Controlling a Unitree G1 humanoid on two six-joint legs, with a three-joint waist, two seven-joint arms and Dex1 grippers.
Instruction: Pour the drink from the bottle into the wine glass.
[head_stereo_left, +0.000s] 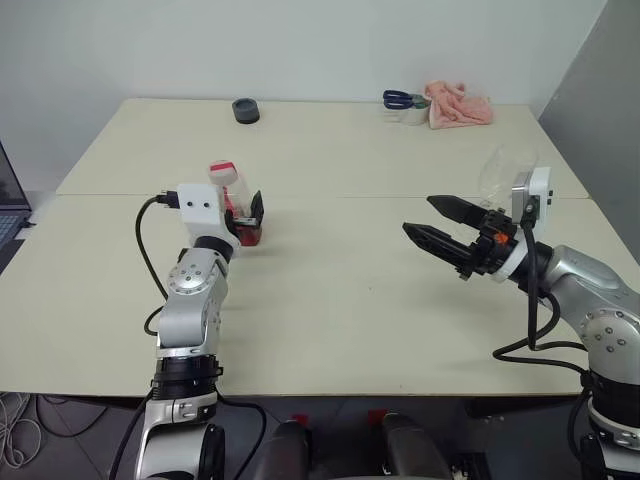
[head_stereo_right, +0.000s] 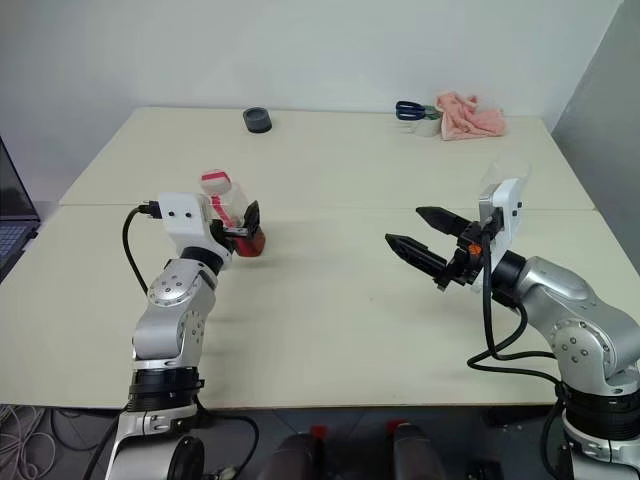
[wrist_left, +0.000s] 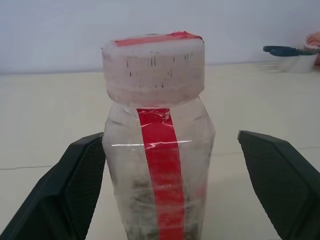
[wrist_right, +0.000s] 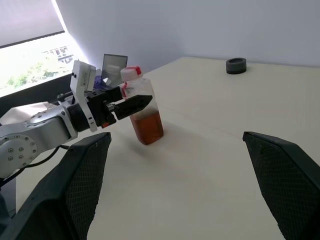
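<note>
The bottle (head_stereo_left: 232, 196), clear with a red label strip and a white red-topped cap, stands on the table's left half. The reddish-brown drink (head_stereo_left: 249, 235) fills its lower part. My left gripper (head_stereo_left: 246, 214) is open, with one finger on each side of the bottle's body (wrist_left: 125, 150). In the left wrist view one finger (wrist_left: 75, 180) lies against the bottle and the other stands well off it. On the right, my right gripper (head_stereo_left: 420, 214) hovers open and empty above the table, pointing toward the bottle (wrist_right: 142, 107). The wine glass (head_stereo_left: 502, 170) stands just behind my right wrist, partly hidden.
At the table's far edge lie a dark tape roll (head_stereo_left: 245, 111), blue-handled scissors (head_stereo_left: 402, 98) on a white roll, and a pink cloth (head_stereo_left: 458, 105). A laptop (head_stereo_left: 8, 205) sits beyond the table's left edge. A seam (head_stereo_left: 350, 196) runs across the tabletop.
</note>
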